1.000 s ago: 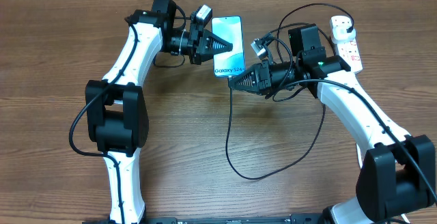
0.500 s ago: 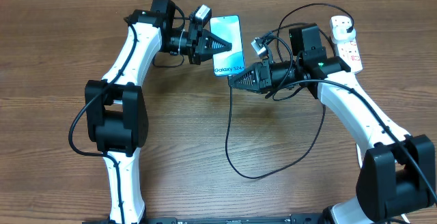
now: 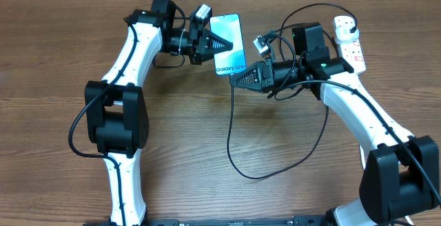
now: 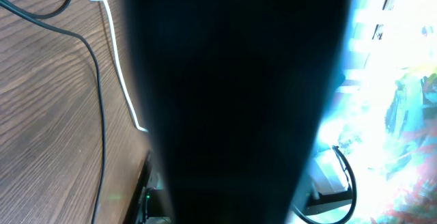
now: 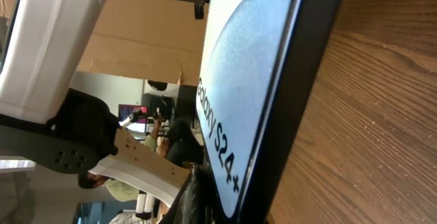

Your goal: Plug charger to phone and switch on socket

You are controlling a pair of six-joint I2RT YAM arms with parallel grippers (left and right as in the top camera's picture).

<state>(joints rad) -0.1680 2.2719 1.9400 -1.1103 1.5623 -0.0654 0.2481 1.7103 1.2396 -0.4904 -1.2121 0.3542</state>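
Left fingers (image 3: 215, 45) shut tight on the left edge of the phone (image 3: 233, 32), which is tilted with its screen facing up. Left wrist view has a dark surface across the middle. Right fingers (image 3: 242, 80) closed on the charger (image 3: 231, 136) at its tip end, right at the phone's lower edge. Can't tell if the connector is in the port. The cable loops over the worktop (image 3: 55, 150) to the socket (image 3: 353, 47), far right.
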